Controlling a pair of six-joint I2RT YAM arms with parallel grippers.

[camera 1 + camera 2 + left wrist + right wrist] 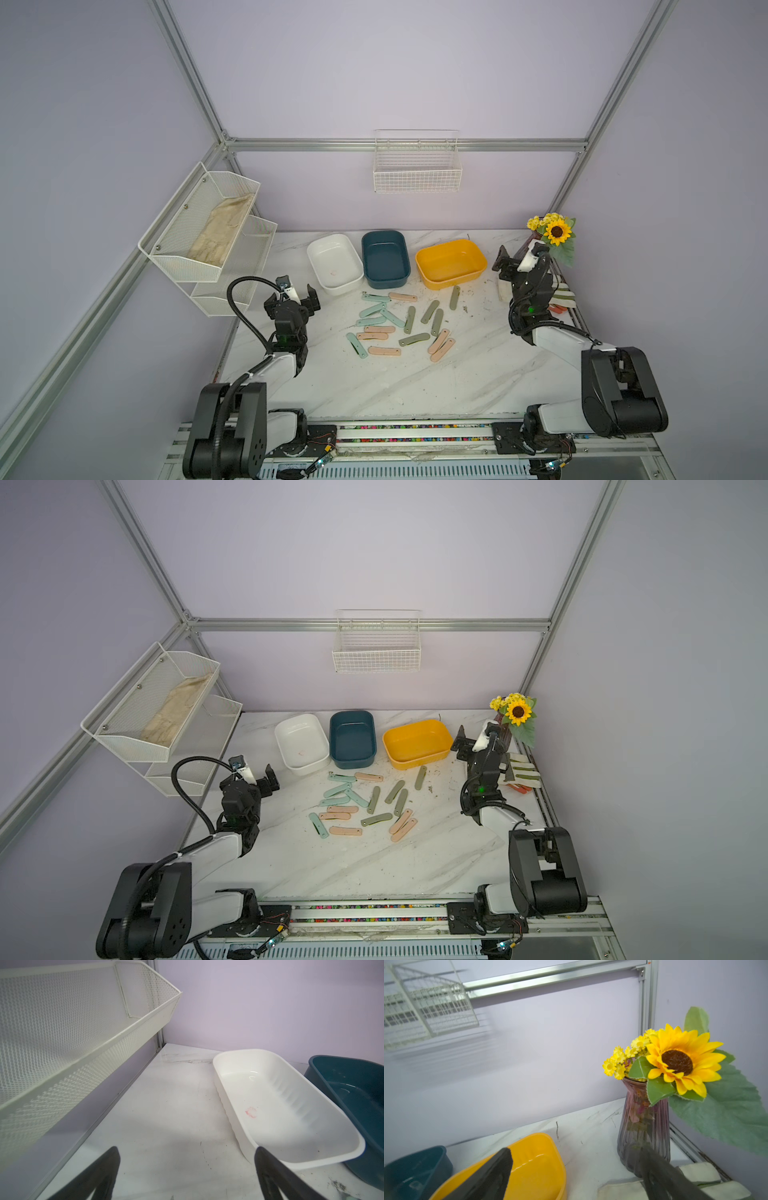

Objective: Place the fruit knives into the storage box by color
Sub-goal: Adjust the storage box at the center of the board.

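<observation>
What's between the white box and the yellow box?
The empty dark teal box stands between the white box and yellow box, in both top views.

Glossy plastic white box, matt metal-mesh rack — ribbed glass vase

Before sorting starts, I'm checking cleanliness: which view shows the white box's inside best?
Left wrist view: the white box sits close, a pink smudge plain on its floor. Both top views show it small; the right wrist view misses it.
</observation>
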